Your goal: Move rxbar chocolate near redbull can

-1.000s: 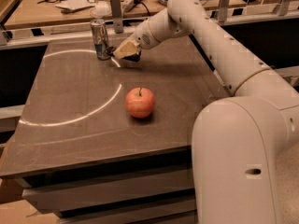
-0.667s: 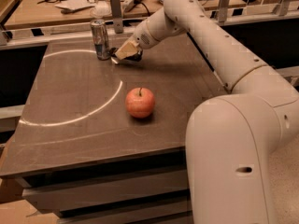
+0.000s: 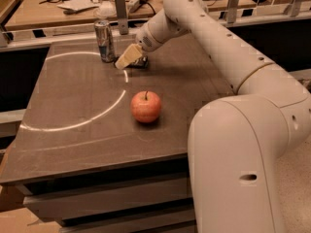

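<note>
As the hand (image 3: 127, 58) stayed low over the tabletop (image 3: 73, 101), the rxbar chocolate (image 3: 141, 63) arrived beside the redbull can (image 3: 104, 40).
The bar lay against the hand's right side, the can just left; its grip could not be told, but delivery looked nearly done.

Pincer (image 3: 127, 60) beside redbull can (image 3: 104, 41) hides most rxbar chocolate (image 3: 140, 64).

The redbull can (image 3: 104, 41) is tall, thin, silver and blue. It stands straight up on the counter (image 3: 73, 106), near the low pincer (image 3: 125, 61). The rxbar chocolate (image 3: 141, 64) is small, dark and flat. It lies right by the pincer, partly hidden.
</note>
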### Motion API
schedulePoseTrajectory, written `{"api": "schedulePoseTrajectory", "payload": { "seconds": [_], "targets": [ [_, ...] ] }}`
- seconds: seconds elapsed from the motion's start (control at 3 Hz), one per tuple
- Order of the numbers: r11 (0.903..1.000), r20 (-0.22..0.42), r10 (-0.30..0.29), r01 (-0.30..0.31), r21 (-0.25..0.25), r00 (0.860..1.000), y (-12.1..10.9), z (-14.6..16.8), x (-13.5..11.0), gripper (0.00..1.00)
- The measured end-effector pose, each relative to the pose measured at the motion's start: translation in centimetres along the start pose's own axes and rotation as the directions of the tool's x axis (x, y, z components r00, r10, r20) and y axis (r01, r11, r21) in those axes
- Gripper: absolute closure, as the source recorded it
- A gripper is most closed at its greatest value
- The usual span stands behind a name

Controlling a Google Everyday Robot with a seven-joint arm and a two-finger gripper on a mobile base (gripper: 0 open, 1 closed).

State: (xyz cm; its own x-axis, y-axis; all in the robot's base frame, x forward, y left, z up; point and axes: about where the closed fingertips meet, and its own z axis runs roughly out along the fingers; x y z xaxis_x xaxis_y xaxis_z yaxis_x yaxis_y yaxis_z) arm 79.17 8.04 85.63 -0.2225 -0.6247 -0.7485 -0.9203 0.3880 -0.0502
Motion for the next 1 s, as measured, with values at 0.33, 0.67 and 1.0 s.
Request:
{"api": "schedulePoseTrajectory", "payload": {
  "seconds": [0.33, 0.67, 1.0],
  "targets": [
    [0.9991, 0.0, 0.041, -0.041, 0.006, 0.999, -0.3, 0.1, 1.1, 0.0],
    [0.9885, 0.052, 0.147, -0.149, 0.027, 0.988, -2.2, -1.7, 3.8, 0.0],
    [0.9667, 0.136, 0.222, -0.236, 0.099, 0.965, -5.5, -5.5, 6.6, 0.0]
  ]
}}
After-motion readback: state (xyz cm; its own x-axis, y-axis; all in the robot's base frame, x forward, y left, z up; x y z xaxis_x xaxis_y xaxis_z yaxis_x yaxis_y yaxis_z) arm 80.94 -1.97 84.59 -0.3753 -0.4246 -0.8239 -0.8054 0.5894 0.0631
